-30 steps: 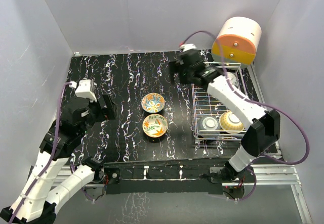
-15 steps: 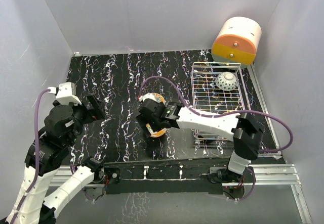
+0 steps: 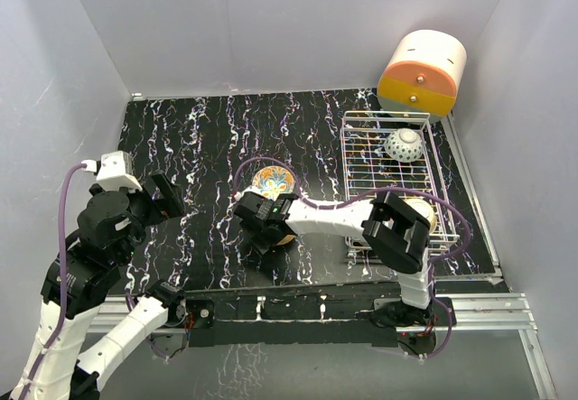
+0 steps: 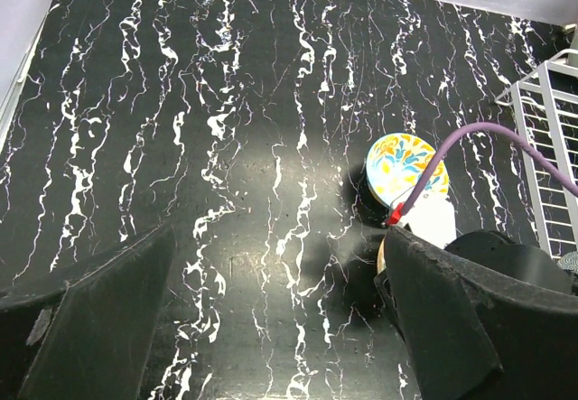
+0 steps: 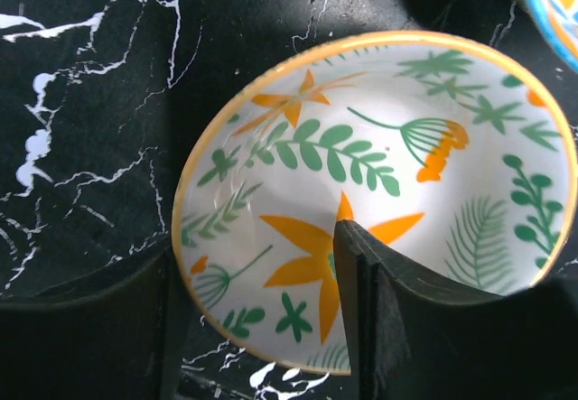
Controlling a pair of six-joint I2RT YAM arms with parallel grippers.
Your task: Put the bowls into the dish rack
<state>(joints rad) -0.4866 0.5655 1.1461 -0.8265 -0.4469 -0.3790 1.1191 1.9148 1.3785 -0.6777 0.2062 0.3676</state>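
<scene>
Key relation: the rim of the orange flowered bowl (image 5: 379, 192) passes between the fingers of the right gripper (image 5: 257, 255). One finger stands inside the bowl at lower centre of the wrist view. The other is outside it, over the black table (image 5: 81, 102) at lower left.
Right jaws: spread apart astride the bowl's wall and holding nothing yet. Whether either finger touches the bowl cannot be told.
Bowl's lie: upright with its mouth up. It is round, so it has no long axis, and the grip depends on the rim alone.
Bowl's place: just below the middle of the overhead view, largely covered by the right gripper.
Blue bowl (image 3: 273, 181): on the table just beside the flowered one, above it in the frame.
Dish rack (image 3: 361, 147): at the right of the overhead view, well apart from the flowered bowl.
In the rack: a speckled bowl (image 3: 404, 144) lies mouth down at the upper end. A pale bowl (image 3: 426, 212) shows at the lower end, partly hidden by the right arm (image 3: 343, 215).
Left gripper (image 4: 275, 237): at the left of the overhead view, jaws wide apart and empty, well apart from both table bowls.
Nearer arm: the right one.
Likely next: pinch the rim, lift, and carry the bowl rightward to the rack.
</scene>
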